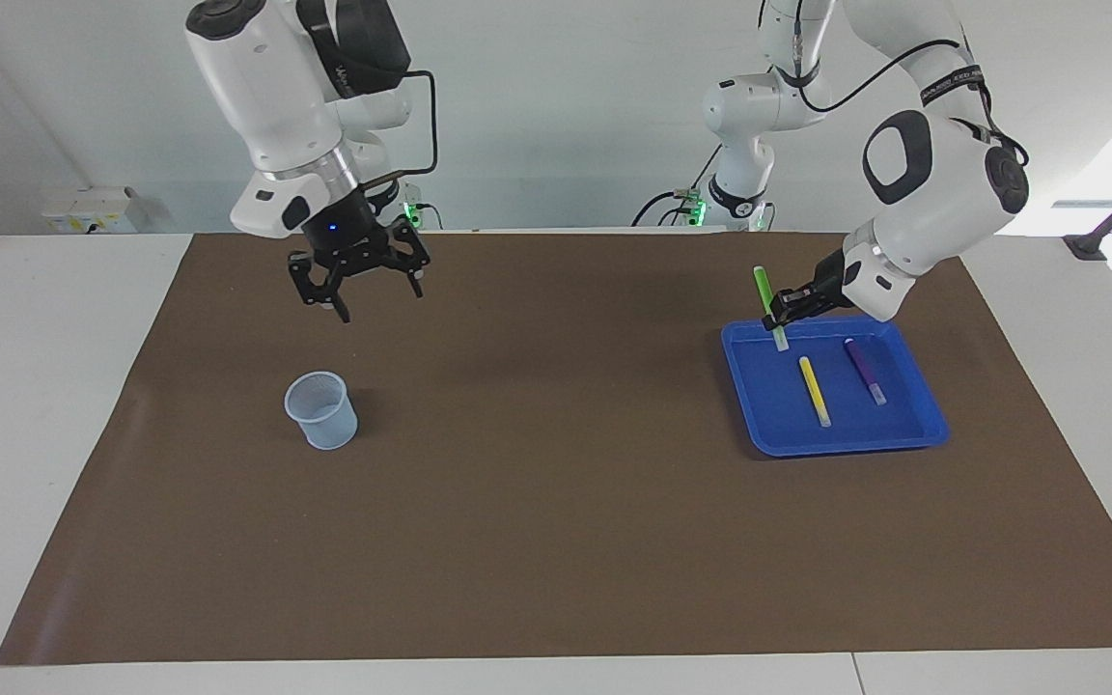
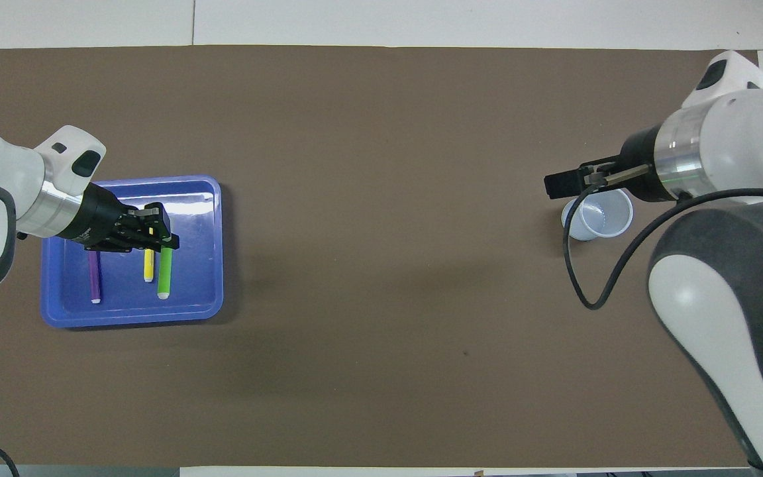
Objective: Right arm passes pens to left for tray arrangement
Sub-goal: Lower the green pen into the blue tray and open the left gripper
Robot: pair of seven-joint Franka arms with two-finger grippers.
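Note:
My left gripper (image 1: 783, 311) (image 2: 164, 238) is shut on the green pen (image 1: 762, 285) (image 2: 164, 273). It holds the pen about level, whitish tip away from the robots, over the blue tray (image 1: 768, 410) (image 2: 197, 281) at the side nearer the robots. The tip does not touch the tray floor. The yellow pen (image 1: 815, 391) (image 2: 148, 270) and the purple pen (image 1: 865, 372) (image 2: 95, 278) lie flat in the tray, side by side. My right gripper (image 1: 377, 294) (image 2: 559, 185) hangs open and holds nothing, in the air toward the right arm's end of the table, near the cup.
A small pale plastic cup (image 1: 321, 410) (image 2: 597, 215) stands upright on the brown mat (image 1: 556, 502), below the right gripper. A black cable (image 2: 577, 265) loops down from the right wrist.

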